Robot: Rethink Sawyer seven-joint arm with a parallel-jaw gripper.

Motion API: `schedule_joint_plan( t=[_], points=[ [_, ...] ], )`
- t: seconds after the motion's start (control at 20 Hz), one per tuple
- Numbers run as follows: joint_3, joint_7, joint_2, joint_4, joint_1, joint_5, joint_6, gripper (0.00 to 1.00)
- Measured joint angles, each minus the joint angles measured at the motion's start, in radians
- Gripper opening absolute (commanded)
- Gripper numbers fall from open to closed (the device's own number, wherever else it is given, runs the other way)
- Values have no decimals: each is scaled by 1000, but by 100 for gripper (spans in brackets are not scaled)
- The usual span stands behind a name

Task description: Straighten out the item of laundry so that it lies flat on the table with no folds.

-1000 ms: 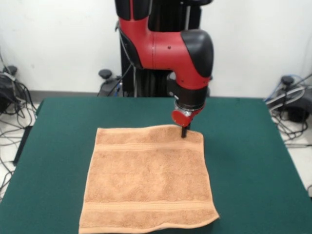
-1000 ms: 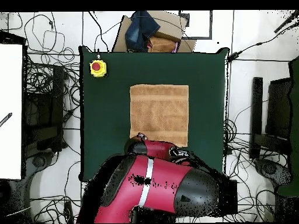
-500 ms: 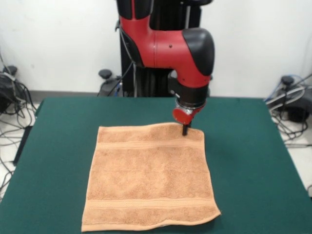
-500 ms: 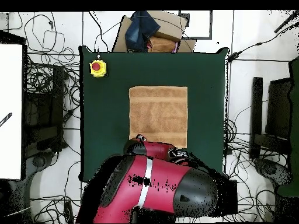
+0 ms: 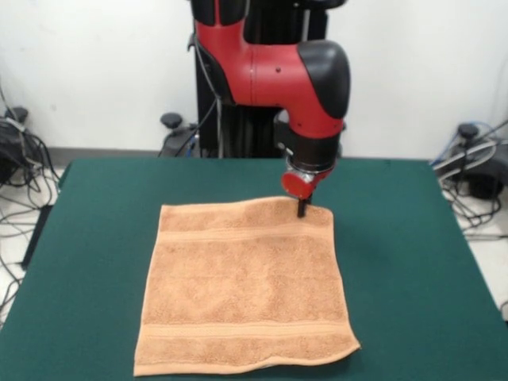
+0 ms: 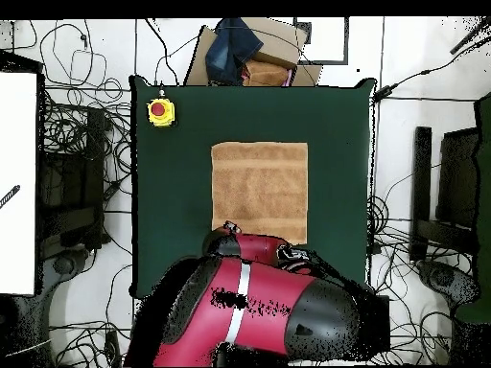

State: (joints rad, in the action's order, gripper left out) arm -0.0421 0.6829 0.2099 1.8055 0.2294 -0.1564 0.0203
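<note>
While my arm [image 5: 274, 75] hangs low over the table [image 5: 413, 262], it blocks a good part of what I can see: from overhead its red and black bulk covers the table's edge nearest the base and hides the towel's [image 5: 246, 290] edge on that side. The towel lies spread out around the middle of the green top, roughly square, with a woven band near two opposite edges; in the front view one near corner looks slightly lifted or curled. My gripper [image 5: 302, 211] is down at a far corner of the towel, its dark tip touching or just above the cloth, and it is closed. A yellow box with a red button [image 6: 160, 112] sits near one table corner, well apart from the towel. Beyond the table edge on that side I see a cardboard box [image 6: 251, 59] with dark blue cloth [image 6: 233, 43] on it. Cables [image 6: 81, 153] sprawl over the pale floor on both sides, and a white panel [image 6: 17, 172] stands at one edge of the overhead view. I can read no writing anywhere. Behind the arm is a plain white wall [image 5: 95, 71].
</note>
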Motion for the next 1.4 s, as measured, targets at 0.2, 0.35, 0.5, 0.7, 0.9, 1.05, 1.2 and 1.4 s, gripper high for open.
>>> schedule_joint_plan(
  t=[0.2,0.35,0.5,0.7,0.9,1.05,1.2,1.4],
  points=[
    [0,0,6,8,0,0,0,0],
    [0,0,6,9,0,0,0,0],
    [0,0,6,9,0,0,0,0],
    [0,0,6,9,0,0,0,0],
    [0,0,6,9,0,0,0,0],
    [0,0,6,9,0,0,0,0],
    [0,0,6,9,0,0,0,0],
    [0,0,6,9,0,0,0,100]
  ],
)
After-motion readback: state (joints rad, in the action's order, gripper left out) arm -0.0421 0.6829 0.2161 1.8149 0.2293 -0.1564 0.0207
